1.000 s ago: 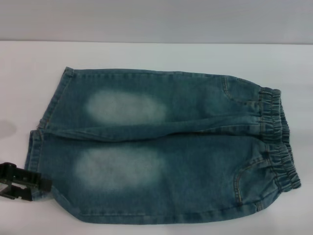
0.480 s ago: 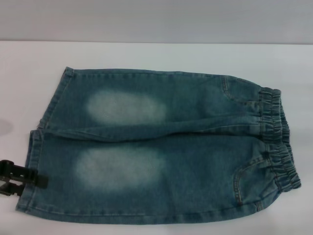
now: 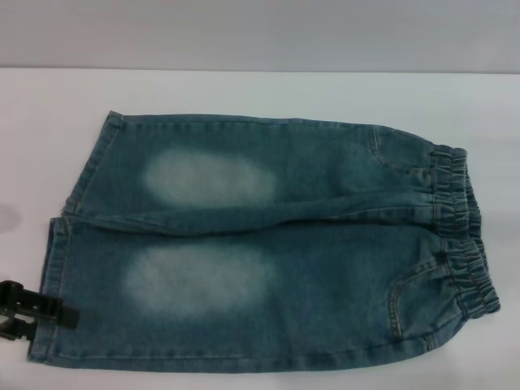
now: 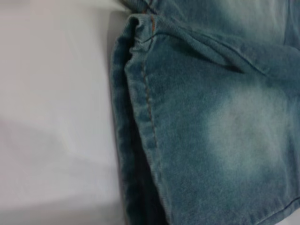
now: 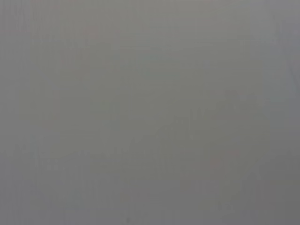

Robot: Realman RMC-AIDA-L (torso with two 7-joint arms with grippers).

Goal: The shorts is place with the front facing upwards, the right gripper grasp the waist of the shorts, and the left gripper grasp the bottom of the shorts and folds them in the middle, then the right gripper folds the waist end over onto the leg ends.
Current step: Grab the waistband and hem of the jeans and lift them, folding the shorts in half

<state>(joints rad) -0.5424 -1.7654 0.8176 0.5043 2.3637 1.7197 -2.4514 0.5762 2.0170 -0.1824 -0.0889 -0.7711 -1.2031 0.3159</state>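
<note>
White table, denim shorts flat, left pincer touching hem, grip unclear

a white table is seen across the head view, running from the near edge up to a straight far edge. behind that edge a plain grey wall is shown, filling the upper strip of the view. a faint grey shadow is cast on the table at the far left. in the left wrist view the same white table is shown as a smooth, bare surface, with a soft shadow lying over one part of it. the right wrist view is filled by a flat grey field, and what it is cannot be told.
</note>
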